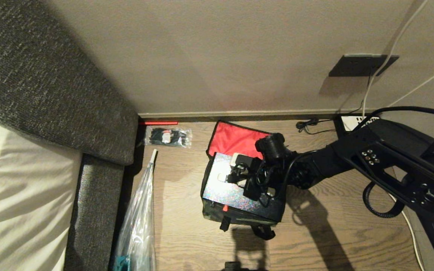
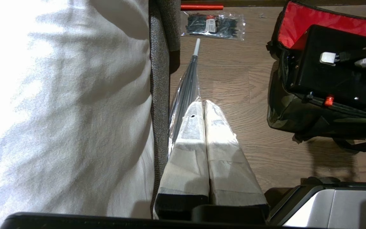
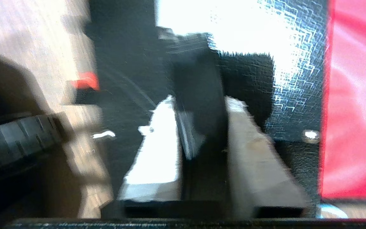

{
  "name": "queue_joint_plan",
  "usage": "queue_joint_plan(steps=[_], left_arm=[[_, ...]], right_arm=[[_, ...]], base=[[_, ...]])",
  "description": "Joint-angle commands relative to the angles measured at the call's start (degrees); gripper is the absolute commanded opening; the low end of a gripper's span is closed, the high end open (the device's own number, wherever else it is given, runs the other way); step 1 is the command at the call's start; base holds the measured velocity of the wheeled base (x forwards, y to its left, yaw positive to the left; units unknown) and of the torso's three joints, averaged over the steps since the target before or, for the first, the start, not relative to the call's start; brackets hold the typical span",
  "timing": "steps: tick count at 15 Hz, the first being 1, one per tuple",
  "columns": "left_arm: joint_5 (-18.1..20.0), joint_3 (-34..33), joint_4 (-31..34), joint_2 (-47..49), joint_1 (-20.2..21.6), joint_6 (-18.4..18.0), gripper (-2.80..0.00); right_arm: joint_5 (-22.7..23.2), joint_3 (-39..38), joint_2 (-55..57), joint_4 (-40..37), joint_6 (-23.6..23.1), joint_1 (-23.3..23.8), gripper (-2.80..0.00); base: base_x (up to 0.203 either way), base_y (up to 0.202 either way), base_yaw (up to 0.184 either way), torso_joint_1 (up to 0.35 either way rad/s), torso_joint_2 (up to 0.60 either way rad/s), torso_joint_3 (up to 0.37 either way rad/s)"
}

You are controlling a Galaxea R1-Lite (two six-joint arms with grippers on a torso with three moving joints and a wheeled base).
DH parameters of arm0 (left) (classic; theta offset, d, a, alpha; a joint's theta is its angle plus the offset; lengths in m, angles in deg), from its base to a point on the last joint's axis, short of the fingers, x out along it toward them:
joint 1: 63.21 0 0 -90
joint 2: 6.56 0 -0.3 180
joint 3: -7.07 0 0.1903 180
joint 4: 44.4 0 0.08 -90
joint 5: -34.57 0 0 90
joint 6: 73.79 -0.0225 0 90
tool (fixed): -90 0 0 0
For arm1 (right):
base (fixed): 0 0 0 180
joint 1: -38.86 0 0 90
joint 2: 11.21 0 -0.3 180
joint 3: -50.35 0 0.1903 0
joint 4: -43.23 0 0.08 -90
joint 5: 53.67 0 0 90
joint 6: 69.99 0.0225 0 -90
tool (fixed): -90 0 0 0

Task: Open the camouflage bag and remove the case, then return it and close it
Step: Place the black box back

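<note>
The camouflage bag [image 1: 239, 216] stands on the wooden floor with its lid back, the red lining [image 1: 236, 139] showing. The case [image 1: 220, 188], black with a speckled sheen, lies flat across the bag's open top, its small red latch [image 1: 225, 207] on the near edge. My right gripper [image 1: 236, 175] reaches down onto the case. In the right wrist view the gripper [image 3: 202, 100] has the case's black handle filling the gap between its fingers. The left wrist view shows the bag [image 2: 297, 117] and case [image 2: 329, 79] off to one side, while my left gripper [image 2: 203, 102] hangs parked over the floor, shut and empty.
A grey upholstered bed frame [image 1: 51, 94] with white bedding fills the left. A clear folded umbrella lies beside it. A packet of black zip ties [image 1: 168, 136] and a red rod [image 1: 158, 122] lie by the wall. Cables and a power strip [image 1: 354, 121] sit at the right.
</note>
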Motion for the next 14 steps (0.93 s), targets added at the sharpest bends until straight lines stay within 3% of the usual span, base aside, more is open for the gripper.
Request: queue_joint_plan(steps=[1,7,12,13,14], left_arm=[[-0.02,-0.09,0.00,-0.11,0.02,-0.01,-2.80],[-0.02,-0.09,0.00,-0.02,0.02,-0.01,-2.80],[-0.02,-0.09,0.00,-0.02,0.02,-0.01,-2.80],[-0.02,-0.09,0.00,-0.02,0.02,-0.01,-2.80],[-0.02,-0.09,0.00,-0.11,-0.06,0.07,-2.80]], right_arm=[[-0.35,-0.18,1.01,0.06,-0.43,0.08,0.00],[-0.31,-3.18,-2.80,-0.38,-0.39,0.05,0.00],[-0.38,-13.24,-16.12,-0.50,0.33,0.61,0.00],[-0.49,-14.52,-17.14,-0.53,0.76,0.67,-2.80],[-0.69,-16.57,-19.09,-0.72,1.45,0.70,-2.80]], base=[[0.000,0.000,0.000,0.000,0.00,0.000],[0.000,0.000,0.000,0.000,0.00,0.000],[0.000,0.000,0.000,0.000,0.00,0.000],[0.000,0.000,0.000,0.000,0.00,0.000],[0.000,0.000,0.000,0.000,0.00,0.000]])
